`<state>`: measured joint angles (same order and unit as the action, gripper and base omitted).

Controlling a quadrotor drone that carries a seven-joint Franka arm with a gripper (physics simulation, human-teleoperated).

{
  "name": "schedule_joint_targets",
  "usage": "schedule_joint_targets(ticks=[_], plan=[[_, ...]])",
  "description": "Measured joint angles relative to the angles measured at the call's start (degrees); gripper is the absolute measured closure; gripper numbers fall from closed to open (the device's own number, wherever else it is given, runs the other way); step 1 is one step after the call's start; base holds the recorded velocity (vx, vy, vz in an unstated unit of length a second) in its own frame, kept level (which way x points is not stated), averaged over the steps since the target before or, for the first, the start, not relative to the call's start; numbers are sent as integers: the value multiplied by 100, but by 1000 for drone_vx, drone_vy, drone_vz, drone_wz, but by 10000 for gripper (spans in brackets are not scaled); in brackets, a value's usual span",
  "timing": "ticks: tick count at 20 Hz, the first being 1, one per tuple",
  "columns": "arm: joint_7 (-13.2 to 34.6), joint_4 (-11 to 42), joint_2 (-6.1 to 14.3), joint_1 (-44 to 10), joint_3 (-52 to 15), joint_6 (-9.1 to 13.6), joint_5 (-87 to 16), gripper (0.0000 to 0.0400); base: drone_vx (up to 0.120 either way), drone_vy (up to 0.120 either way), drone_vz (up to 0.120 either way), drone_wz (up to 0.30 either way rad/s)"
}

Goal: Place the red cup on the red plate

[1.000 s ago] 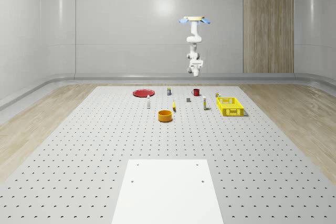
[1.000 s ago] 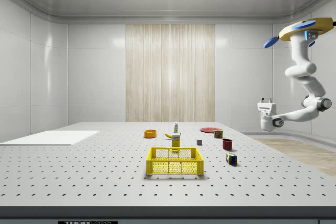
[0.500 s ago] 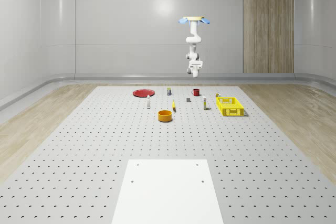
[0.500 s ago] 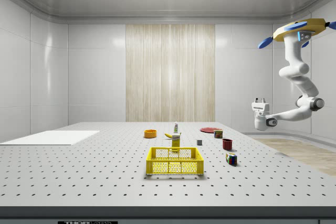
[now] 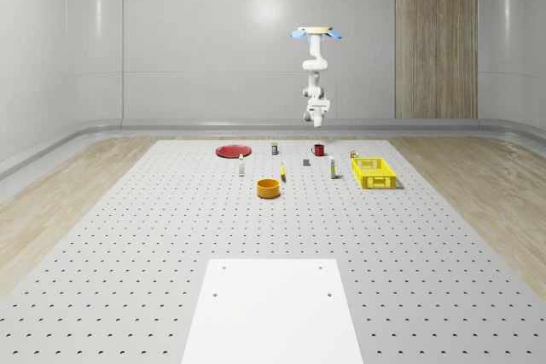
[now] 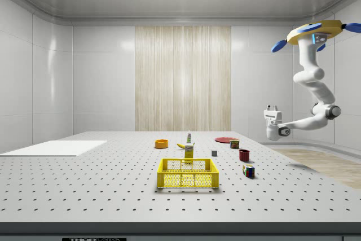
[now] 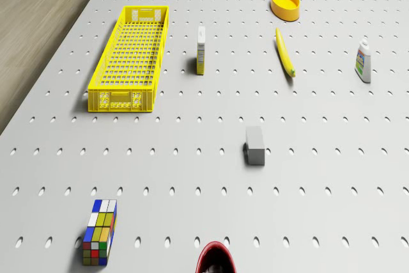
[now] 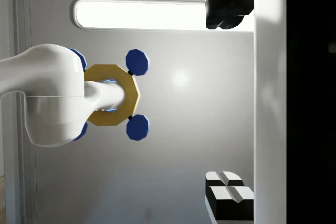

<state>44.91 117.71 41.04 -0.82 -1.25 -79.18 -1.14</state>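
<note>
2 fingers of the pincer (image 6: 273, 108) point upward and stand apart, gripping nothing; the drone (image 6: 313, 30) hovers high over the worktop's far edge as the whole-scene view shows it, its arm (image 6: 313, 95) folded below. Red cup (image 6: 244, 154) stands on the worktop (image 6: 84, 184) near that far edge, lower than the pincer and not touching it. Red plate (image 5: 232, 151) lies along the same edge, well apart from the cup. Yellow crate (image 6: 188, 172) sits beside the worktop's right edge in the whole-scene view.
</note>
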Motion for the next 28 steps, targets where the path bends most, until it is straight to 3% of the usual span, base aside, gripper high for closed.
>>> schedule_joint_targets(ticks=[11,18,21,24,28], plan=[[96,81,46,-159,-515,-57,-724,0,120,0,0,0],[369,523,161,-572,-1788,-145,-2555,0,120,0,0,0],[656,1149,304,-931,-2759,-220,-4042,0,67,0,-80,0],[1154,2166,528,-1458,-3862,-263,-5921,0,0,0,-120,0],[2129,3584,860,-2503,-5144,-28,-8410,0,0,120,-120,0]])
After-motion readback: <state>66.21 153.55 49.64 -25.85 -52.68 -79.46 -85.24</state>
